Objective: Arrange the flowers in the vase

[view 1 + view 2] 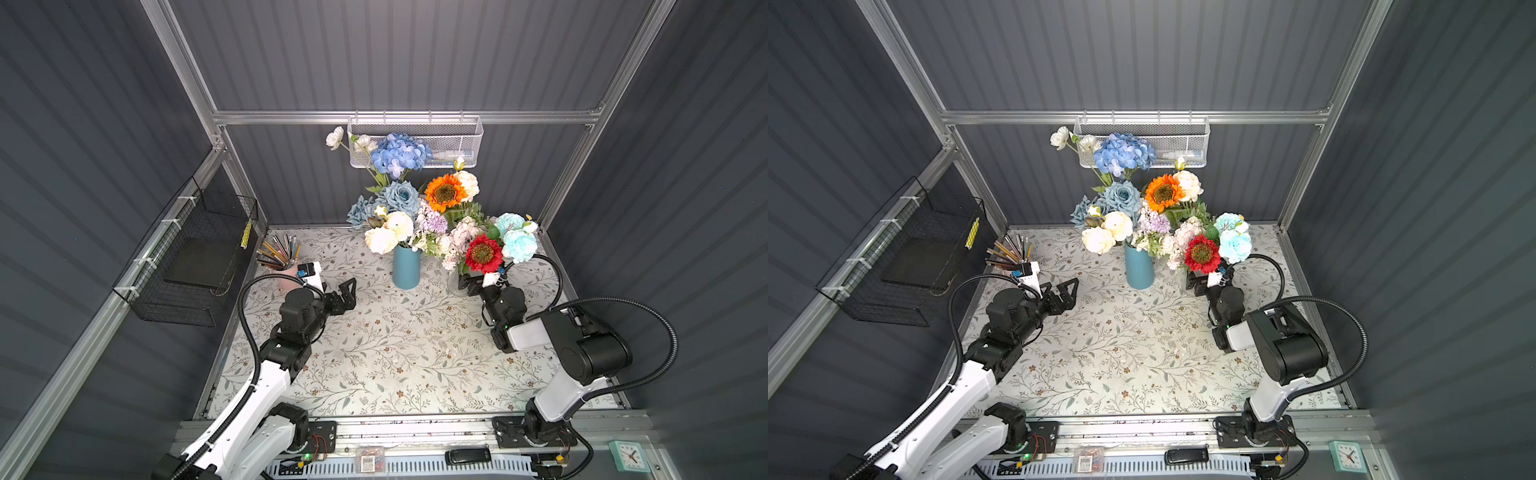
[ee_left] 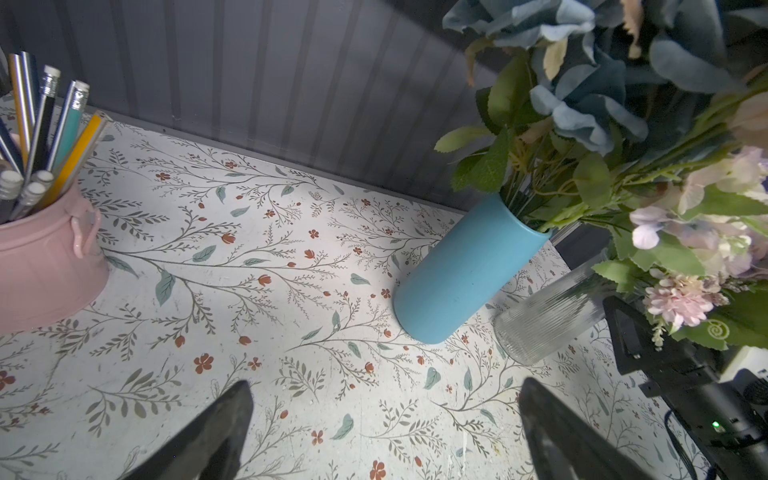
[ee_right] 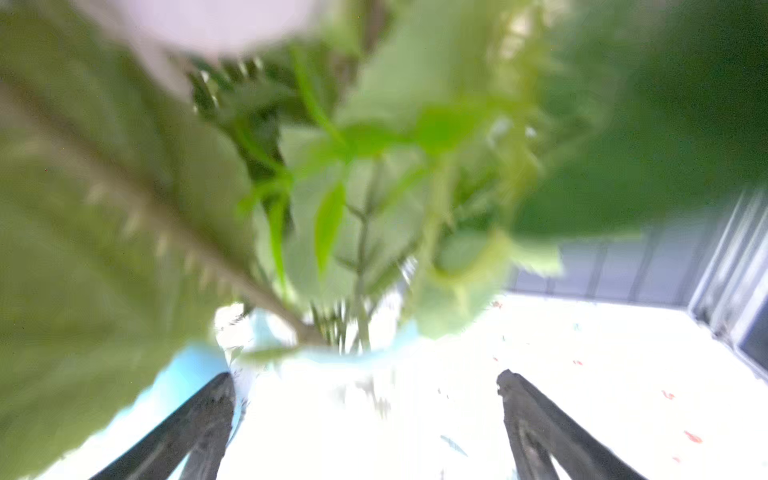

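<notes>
1. No loose stem lies on the floral-print table covering (image 1: 374, 353) in either top view. Every bloom stands in a vessel!
2. The matte blue cylindrical vase (image 1: 406, 266) at the back centre is packed. It holds the blue hydrangea (image 1: 399, 154) riding highest, dusty-blue roses (image 1: 397, 198), cream blossoms (image 1: 388, 232) and a lilac cluster (image 1: 432, 220).
3. Just beside it, towards the right arm, the clear ribbed glass vase (image 2: 548, 316) carries the red sunflower (image 1: 483, 253) and aqua blossoms (image 1: 517, 239).
4. My read is that the arranging looks all but finished. At most some tidying is left, or moving the glass-vase bunch over if only the blue vase counts.
5. The right gripper (image 3: 365, 376) sits low at the glass vase with its jaws spread wide and nothing pinched. Blurred green leaves and stems fill its wrist view.
6. The left gripper (image 2: 386, 384) hangs over bare covering, well short of the blue vase, with its jaws wide and empty.
7. Textures: the blue vase is smooth, opaque and straight-walled. The glass one is fluted and see-through, so stems show inside. The petals look like soft fabric and the leaves are serrated and thin, likely to flex and snag on neighbouring stems.
8. Off to the side, a pink metal pot (image 2: 45, 257) bristles with pencils.
</notes>
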Controlling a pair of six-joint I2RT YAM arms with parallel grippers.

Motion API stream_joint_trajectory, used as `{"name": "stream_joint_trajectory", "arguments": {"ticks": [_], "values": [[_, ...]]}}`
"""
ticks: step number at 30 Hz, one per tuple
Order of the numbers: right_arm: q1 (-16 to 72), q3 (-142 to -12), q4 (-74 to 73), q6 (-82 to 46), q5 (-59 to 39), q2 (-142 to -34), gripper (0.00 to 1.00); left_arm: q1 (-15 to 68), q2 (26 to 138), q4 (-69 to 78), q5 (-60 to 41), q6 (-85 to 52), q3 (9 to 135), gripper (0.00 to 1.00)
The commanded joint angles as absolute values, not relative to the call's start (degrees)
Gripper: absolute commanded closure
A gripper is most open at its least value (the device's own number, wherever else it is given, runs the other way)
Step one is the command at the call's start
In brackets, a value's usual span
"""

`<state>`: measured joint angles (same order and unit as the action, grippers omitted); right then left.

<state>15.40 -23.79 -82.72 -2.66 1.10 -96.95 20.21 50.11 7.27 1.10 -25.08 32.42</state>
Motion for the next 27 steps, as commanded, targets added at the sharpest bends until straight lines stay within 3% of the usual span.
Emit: {"name": "stream_joint_trajectory", "arguments": {"ticks": [1,9,17,27], "values": [[15.24,-20.47,-83.92,-7.08,3.36,-94.44,0.01,20.22,50.15,6.92,1.85,-24.63,33.91,0.0],[15.47,-12.82,-80.94,-15.3,5.14,-85.73,0.01,20.21,52.48,6.89,3.89,-24.75,34.18,0.0],[15.38,-18.35,-35.82,-18.48,14.44,-64.55,0.01,20.21,58.43,1.07,15.21,-21.96,35.93,0.0],[12.7,-27.12,-15.36,-19.53,18.95,-59.7,0.01,20.13,67.99,2.56,35.7,-11.27,39.34,0.0]]}}
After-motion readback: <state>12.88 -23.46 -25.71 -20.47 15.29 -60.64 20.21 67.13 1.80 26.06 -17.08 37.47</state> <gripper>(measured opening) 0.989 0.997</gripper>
